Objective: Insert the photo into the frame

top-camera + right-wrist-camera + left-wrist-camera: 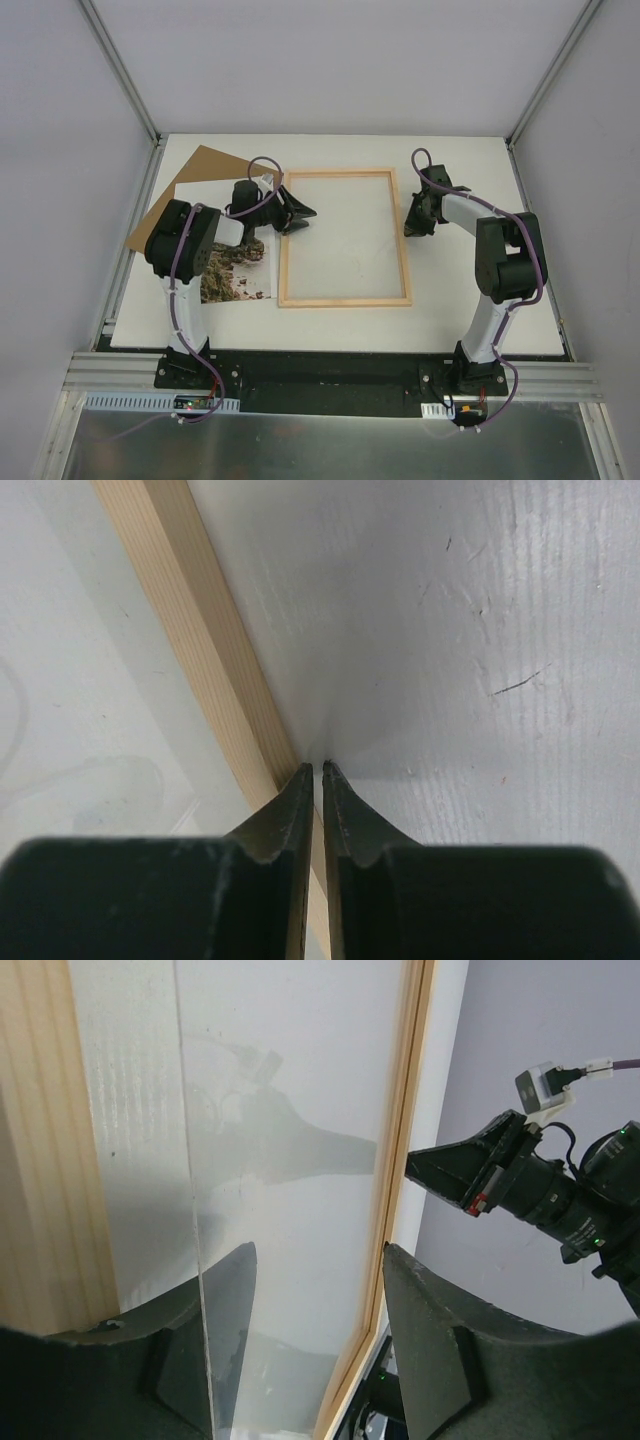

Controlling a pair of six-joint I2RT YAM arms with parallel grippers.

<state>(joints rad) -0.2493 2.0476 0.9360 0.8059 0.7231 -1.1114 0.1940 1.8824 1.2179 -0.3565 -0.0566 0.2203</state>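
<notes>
the frame (345, 300) lies empty on the table (480, 320); the photo (240, 282), not yet inserted, lies face up just beside its left rail; left end effector (320, 1255) spread above that rail; right end effector (318, 770) pressed together, holding nothing, at the opposite rail

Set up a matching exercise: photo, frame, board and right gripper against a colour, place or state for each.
1 photo
2 frame
3 board
4 right gripper

a light wood, mid-table
b shut
c plain brown, far-left corner
d white with green-brown print, left of frame

Pairs: 1-d, 2-a, 3-c, 4-b
</notes>
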